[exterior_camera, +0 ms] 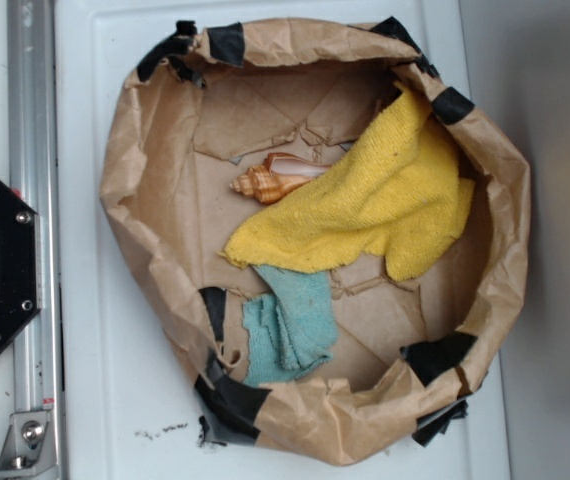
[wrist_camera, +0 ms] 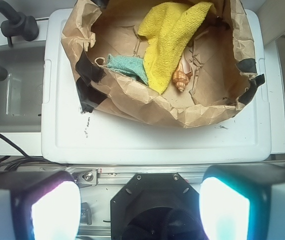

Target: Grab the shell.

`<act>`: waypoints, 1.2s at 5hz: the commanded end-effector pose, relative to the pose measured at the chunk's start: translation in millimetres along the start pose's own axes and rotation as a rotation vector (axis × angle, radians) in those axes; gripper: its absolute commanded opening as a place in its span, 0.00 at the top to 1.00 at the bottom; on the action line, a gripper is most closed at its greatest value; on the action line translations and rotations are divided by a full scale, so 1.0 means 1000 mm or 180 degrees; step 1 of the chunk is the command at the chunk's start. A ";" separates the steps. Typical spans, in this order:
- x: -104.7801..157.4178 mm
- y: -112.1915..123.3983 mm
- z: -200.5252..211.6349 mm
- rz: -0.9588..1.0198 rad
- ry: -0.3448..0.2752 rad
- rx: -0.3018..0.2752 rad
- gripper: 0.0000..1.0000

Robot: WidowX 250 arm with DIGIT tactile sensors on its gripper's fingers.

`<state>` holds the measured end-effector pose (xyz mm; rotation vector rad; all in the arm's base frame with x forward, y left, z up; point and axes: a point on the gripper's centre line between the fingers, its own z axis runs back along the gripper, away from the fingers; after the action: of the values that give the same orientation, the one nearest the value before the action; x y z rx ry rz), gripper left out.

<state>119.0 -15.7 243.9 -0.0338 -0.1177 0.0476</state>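
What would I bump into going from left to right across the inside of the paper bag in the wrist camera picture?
Teal cloth → yellow towel → shell.

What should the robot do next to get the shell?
Probably move the open gripper forward over the paper bag's rim and above the shell. It hangs well short of the bag, and the shell lies beside the yellow towel.
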 end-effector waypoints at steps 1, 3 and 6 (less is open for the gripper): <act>0.000 0.000 0.000 0.0000 0.0000 0.0000 0.00; 0.075 0.032 -0.066 -0.0410 -0.0626 0.0177 0.00; 0.107 0.072 -0.161 -0.0531 -0.0159 0.0217 0.00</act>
<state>236.1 50.9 86.0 0.0353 -0.1352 -0.1338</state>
